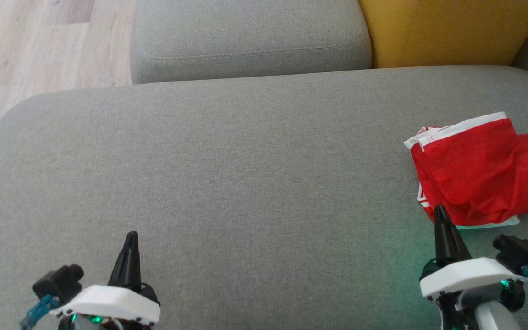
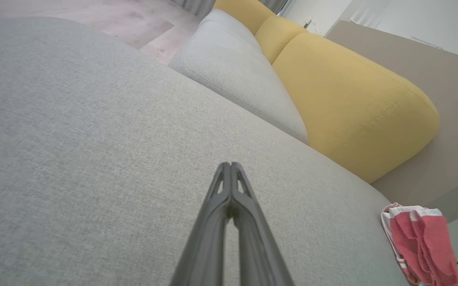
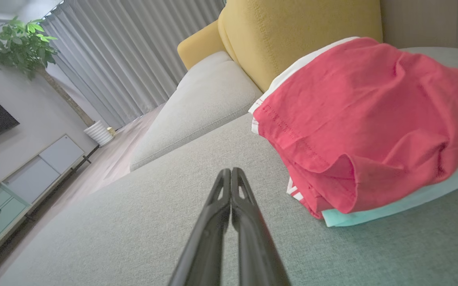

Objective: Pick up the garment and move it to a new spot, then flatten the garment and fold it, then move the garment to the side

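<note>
The folded red garment (image 1: 479,169) with white trim lies on the grey sofa cushion (image 1: 245,160), at about three o'clock in the head view. The right end effector (image 1: 439,211), at five o'clock, has its fingers pressed together and empty. Its tip is just beside the garment's near edge, though whether it touches is hard to tell. The left end effector (image 1: 131,236), at seven o'clock, is likewise closed on nothing, well apart from the garment.
</note>
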You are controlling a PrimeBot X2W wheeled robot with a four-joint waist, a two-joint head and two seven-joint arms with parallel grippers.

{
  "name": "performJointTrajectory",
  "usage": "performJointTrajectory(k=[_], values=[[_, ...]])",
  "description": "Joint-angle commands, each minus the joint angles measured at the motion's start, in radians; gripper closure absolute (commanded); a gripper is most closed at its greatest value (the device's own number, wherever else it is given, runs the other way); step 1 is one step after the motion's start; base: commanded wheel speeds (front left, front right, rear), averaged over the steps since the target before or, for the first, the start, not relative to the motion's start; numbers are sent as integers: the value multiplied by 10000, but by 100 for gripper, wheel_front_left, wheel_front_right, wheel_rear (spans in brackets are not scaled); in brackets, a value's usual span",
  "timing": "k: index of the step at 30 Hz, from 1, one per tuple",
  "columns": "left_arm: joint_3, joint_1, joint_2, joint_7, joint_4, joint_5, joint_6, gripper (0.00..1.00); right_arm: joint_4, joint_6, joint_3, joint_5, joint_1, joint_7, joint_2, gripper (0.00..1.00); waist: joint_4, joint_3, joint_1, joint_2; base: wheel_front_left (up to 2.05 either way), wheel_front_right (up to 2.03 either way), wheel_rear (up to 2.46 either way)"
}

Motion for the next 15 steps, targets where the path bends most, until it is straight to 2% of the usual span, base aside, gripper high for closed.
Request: performJointTrajectory(k=[1, 15], values=[[215, -544, 76, 59, -277, -246, -60, 100, -392, 9, -9, 293, -536, 66, -17, 100, 0, 4, 0, 0, 0, 0, 0], [502, -738, 94, 447, -217, -1755, -196, 100, -506, 13, -227, 1948, -572, 428, -17, 100, -4, 52, 0, 0, 0, 0, 0]])
